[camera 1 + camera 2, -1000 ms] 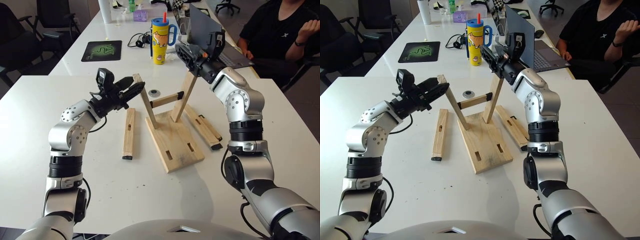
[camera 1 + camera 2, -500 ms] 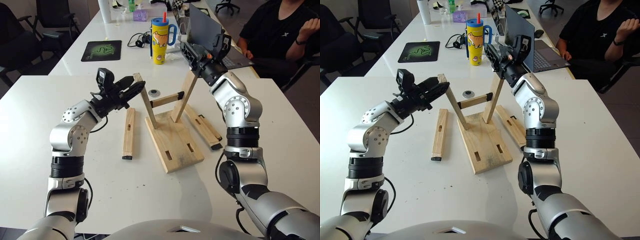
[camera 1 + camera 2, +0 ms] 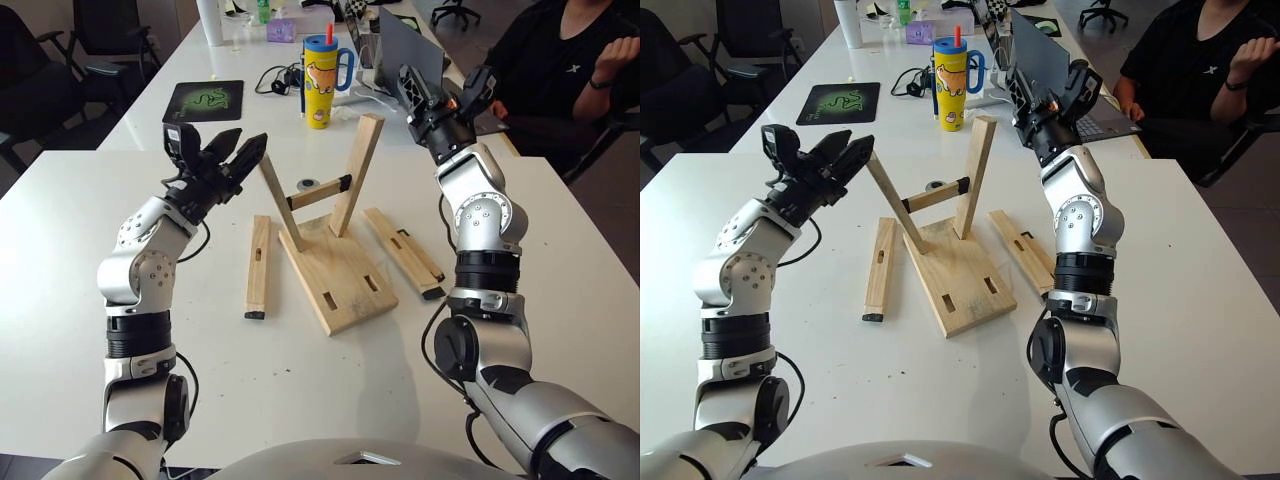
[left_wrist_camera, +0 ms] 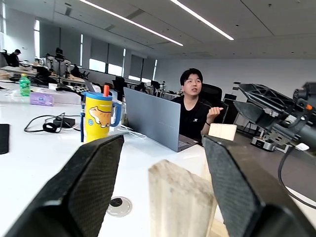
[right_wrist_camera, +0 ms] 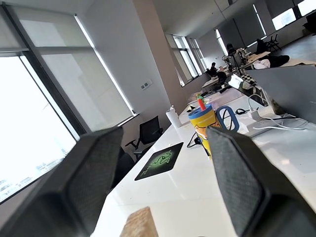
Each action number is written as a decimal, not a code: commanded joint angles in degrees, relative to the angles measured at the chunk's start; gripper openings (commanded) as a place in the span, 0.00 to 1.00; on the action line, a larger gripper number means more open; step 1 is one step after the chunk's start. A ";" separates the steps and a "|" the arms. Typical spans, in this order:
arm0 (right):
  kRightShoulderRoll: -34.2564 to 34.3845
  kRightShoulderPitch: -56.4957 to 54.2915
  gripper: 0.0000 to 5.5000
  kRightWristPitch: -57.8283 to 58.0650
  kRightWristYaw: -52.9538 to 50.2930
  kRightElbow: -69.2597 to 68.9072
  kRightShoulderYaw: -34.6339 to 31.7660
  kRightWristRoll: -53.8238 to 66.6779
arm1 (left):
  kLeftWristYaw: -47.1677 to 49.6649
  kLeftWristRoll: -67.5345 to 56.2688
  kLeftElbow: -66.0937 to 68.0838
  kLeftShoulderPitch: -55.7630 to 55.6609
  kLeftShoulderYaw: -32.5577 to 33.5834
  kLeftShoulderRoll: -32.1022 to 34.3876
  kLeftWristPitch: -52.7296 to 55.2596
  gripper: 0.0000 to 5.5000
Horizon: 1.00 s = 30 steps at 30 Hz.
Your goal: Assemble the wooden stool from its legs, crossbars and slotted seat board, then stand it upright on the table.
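The slotted seat board [image 3: 345, 275] lies flat mid-table. Two legs stand slanted in it, joined by a dark-ended crossbar [image 3: 315, 192]: the left leg [image 3: 280, 200] and the taller right leg [image 3: 355, 175]. My left gripper [image 3: 243, 142] is open just left of the left leg's top, whose end [image 4: 177, 197] shows between the fingers [image 4: 84, 192]. My right gripper [image 3: 445, 88] is open, up and to the right of the right leg's top [image 5: 140, 222]. One loose leg [image 3: 258, 265] lies left of the board. More loose wooden pieces [image 3: 405, 250] lie to its right.
On the table behind stand a yellow mug [image 3: 322, 85], an open laptop [image 3: 400, 45] and a black mouse pad [image 3: 203, 100]. A small metal disc [image 3: 933, 186] lies beyond the stool parts. A person sits at the far right. Bare table spreads in front of the board.
Both grippers have opened and drawn up and away from the leg tops, the right one farther right. The leg frame and board have shifted slightly left and stand unheld.
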 commanded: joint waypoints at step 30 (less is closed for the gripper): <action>-23.89 17.43 0.57 -9.88 35.46 2.43 36.15 -38.82 | -1.68 8.96 -3.29 9.96 -18.26 6.11 8.81 0.54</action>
